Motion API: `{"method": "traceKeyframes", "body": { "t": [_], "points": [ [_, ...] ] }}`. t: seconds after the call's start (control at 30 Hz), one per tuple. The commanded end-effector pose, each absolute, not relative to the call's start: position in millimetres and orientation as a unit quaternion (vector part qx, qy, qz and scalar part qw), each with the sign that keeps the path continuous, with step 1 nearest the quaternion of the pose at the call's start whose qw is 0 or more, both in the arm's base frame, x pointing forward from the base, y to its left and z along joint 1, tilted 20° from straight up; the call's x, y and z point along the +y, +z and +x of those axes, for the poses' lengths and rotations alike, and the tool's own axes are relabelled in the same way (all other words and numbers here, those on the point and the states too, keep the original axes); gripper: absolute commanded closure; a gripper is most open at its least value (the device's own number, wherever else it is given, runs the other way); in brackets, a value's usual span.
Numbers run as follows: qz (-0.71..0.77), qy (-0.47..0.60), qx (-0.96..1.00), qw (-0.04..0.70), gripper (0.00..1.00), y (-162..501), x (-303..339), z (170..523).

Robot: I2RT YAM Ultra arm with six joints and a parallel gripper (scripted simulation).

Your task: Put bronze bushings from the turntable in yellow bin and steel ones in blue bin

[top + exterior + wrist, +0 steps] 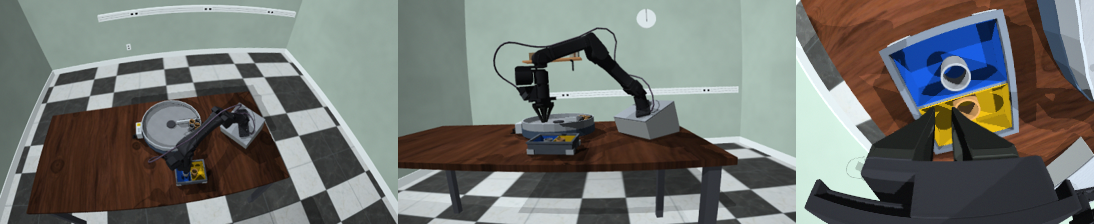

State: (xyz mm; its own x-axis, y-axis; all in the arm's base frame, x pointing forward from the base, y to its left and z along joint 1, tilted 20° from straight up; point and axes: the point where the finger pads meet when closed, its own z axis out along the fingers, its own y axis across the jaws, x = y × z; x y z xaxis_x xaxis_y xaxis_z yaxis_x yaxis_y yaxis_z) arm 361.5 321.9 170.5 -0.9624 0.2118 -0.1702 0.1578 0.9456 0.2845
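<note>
Bushings: 1 steel (954, 74), 1 bronze (968, 107) binned (turntable (159, 119) cluster uncountable); gripper (946, 137) slightly open, empty.

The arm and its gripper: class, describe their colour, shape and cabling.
The slender, jointed black arm rises from a slanted grey block base. A thin dark cable loops beside it. The black gripper tapers to two narrow, pointed fingers. No markings are visible.

One turntable (159, 134), bushings (195, 123) clustered at its rim, about four, too small to count surely. One steel bushing (956, 74) in blue bin (916, 70), one bronze bushing (968, 106) in yellow bin (998, 106).
</note>
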Motion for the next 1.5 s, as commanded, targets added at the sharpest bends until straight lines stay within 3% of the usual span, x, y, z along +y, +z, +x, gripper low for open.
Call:
{"method": "traceKeyframes", "body": {
  "t": [0.0,0.53,0.93,1.3,1.47],
  "points": [
    [0.095,0.152,0.977,0.118,0.85,196.1,317.9,364.0],
    [0.095,0.148,0.978,0.111,0.86,181.7,307.6,363.0],
    [0.094,0.147,0.978,0.11,0.86,157.8,239.2,349.8],
    [0.094,0.143,0.979,0.113,0.86,99.1,71.1,317.7],
    [0.094,0.141,0.979,0.113,0.86,85.0,29.1,309.8]
  ]
}}
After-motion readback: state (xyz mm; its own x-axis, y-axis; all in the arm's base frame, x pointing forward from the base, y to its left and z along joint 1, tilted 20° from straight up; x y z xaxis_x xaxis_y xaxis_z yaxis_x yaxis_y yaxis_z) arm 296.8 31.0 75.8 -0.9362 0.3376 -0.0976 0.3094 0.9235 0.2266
